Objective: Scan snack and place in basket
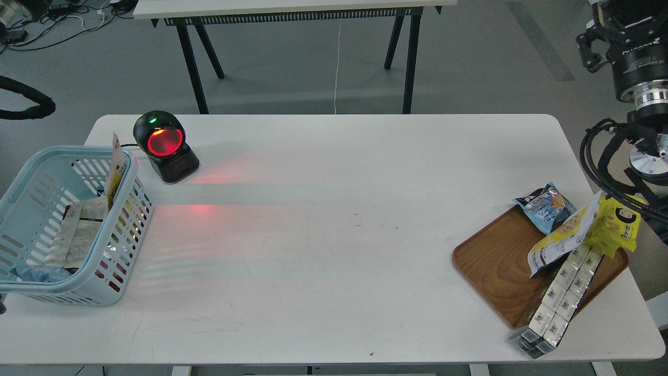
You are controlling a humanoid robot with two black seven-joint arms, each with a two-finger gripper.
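A flat pouch with a yellow front and white top (pixel 116 171) stands on edge inside the light blue basket (pixel 31 292), leaning on its right wall. A similar yellow pouch picturing golden balls (pixel 562 237) lies on the brown tray. My left gripper is out of view; a black cable loop (pixel 28 108) and dark parts of the arm show at the left edge and top left corner. My right gripper (pixel 613 21) is high at the top right corner, far above the tray, partly cut off by the frame, its visible finger (pixel 587 48) spread wide and empty.
A black scanner (pixel 164 146) glows red beside the basket and casts red light on the table. The wooden tray (pixel 496 261) also holds a blue snack bag (pixel 545 206), a yellow cartoon-face packet (pixel 618 224) and silver-white boxes (pixel 558 297). Other packets lie in the basket.
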